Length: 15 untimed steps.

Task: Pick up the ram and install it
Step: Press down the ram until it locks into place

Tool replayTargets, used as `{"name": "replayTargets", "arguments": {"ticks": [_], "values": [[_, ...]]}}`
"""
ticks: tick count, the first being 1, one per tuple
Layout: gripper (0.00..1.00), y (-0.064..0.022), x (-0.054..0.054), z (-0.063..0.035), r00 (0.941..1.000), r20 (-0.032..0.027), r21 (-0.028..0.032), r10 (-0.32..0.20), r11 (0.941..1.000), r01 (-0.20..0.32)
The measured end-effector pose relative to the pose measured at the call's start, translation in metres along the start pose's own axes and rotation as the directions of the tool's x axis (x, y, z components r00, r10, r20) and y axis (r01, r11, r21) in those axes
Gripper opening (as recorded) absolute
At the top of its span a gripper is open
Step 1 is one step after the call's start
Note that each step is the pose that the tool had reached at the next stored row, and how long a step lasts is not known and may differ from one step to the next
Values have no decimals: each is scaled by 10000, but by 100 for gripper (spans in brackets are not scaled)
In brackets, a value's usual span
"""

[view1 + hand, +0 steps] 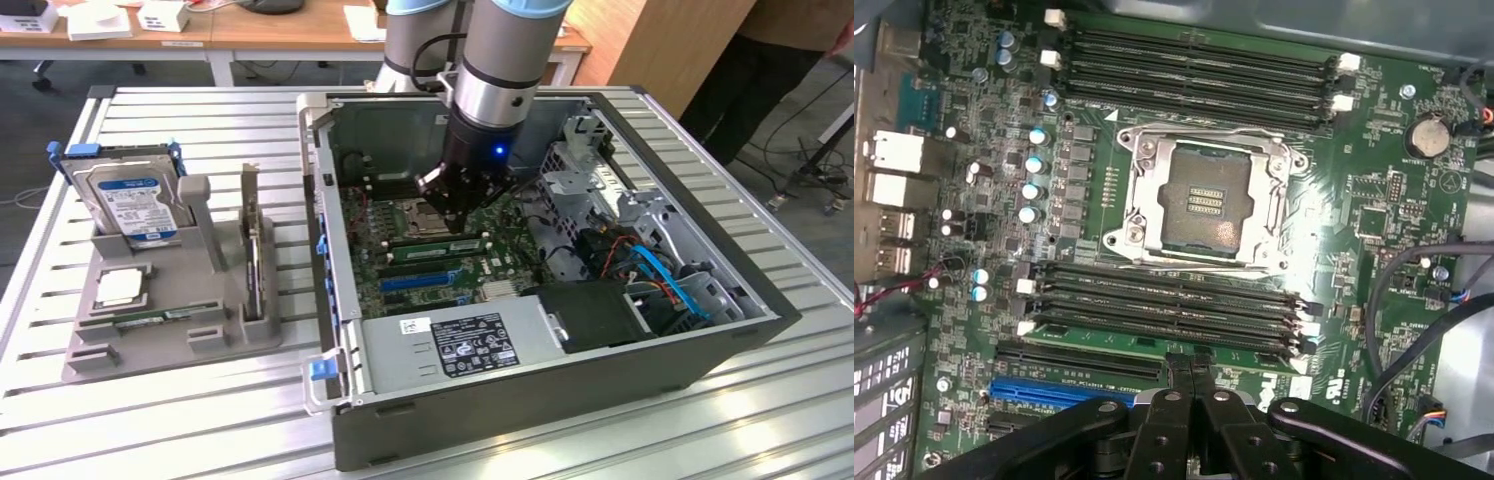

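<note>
Count taken with the computer case (534, 400) as reference.

- Computer case: one, lid off.
- Inside the case: one motherboard (1374, 200), one CPU socket (1204, 200), one power supply (454, 345), one blue expansion slot (1044, 392) and one coin cell (1429, 133).
- Memory slots (1194, 65) inside the case: eight, in two banks of four.
- Ram (451, 246) inside the case: one stick.
- Outside the case, to the exterior view's left: one grey holder (134, 350) and one hard drive (134, 205).
- Above the case: one arm (501, 70) and one gripper (461, 228).
</note>
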<state>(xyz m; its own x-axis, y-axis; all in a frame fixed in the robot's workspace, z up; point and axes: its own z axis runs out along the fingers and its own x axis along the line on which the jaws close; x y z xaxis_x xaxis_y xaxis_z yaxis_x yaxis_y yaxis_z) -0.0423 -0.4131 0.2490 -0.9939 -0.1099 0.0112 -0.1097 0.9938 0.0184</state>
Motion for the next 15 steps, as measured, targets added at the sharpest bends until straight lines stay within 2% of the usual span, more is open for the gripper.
{"name": "replayTargets", "arguments": {"ticks": [6,15], "values": [[9,0,-4,0,9990,5,-4,442,9990,-442],[9,0,-3,-18,9989,3,-4,471,9989,-471]]}}
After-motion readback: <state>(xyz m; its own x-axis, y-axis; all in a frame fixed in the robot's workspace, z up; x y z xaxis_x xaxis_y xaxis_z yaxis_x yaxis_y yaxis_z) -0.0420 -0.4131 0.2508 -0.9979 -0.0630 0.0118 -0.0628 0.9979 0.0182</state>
